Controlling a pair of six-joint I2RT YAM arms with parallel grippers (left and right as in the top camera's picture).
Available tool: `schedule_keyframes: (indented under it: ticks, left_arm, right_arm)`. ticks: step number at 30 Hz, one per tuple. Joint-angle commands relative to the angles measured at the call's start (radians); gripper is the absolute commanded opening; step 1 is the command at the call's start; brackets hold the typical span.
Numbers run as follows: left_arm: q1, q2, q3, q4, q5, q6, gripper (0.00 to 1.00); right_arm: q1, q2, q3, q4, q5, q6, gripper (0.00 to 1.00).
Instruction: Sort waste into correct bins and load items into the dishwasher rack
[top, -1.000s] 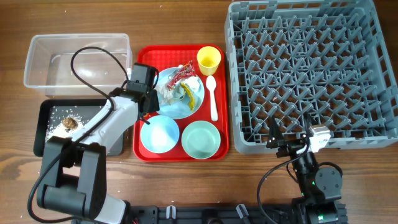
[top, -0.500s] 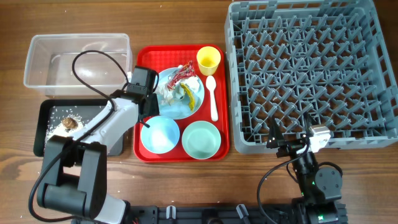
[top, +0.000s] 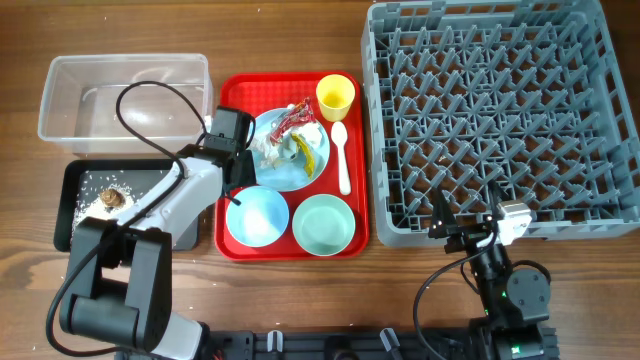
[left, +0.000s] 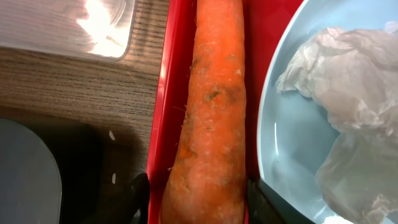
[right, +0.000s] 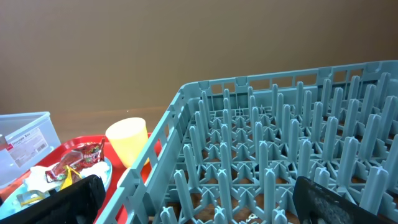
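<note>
Rack (top: 500, 120) right of the red tray (top: 358, 140) is empty; rice (top: 92, 183) lies binned left of it. Left end effector (left: 198, 199) straddles the carrot (left: 211, 93), spread; right end effector (right: 202, 199) gapes empty.

The left arm (top: 178, 197) shows a pale grey link between black joints, a thin black cable (top: 119, 100) looping off it. The right arm (top: 505, 280) is black, with a small white block (top: 512, 214).
</note>
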Motion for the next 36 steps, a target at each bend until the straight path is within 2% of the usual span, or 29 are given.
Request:
schedule_keyframes:
  ticks: [1,8,13,33,35,36]
  left_arm:
    - [0.006,0.014,-0.011,0.005,-0.002,-0.005,0.52]
    - [0.006,0.014,-0.011,0.02,-0.002,-0.005,0.53]
    - [0.006,0.014,-0.011,0.022,-0.002,-0.005,0.47]
    - [0.006,0.052,-0.011,0.04,0.024,-0.005,0.47]
    - [0.006,0.064,-0.011,0.04,0.024,-0.005,0.45]
    - [0.006,0.065,-0.011,0.04,0.024,-0.005,0.4]
  right_arm:
    - [0.001,-0.002,-0.001,0.003,0.006,-0.002,1.0]
    - [0.001,-0.002,-0.001,0.003,0.006,-0.002,1.0]
    - [0.001,-0.002,-0.001,0.003,0.006,-0.002,1.0]
    - [0.001,-0.002,-0.001,0.003,0.006,-0.002,1.0]
    - [0.001,-0.002,-0.001,0.003,0.006,-0.002,1.0]
    - [0.001,-0.002,-0.001,0.003,0.006,-0.002,1.0]
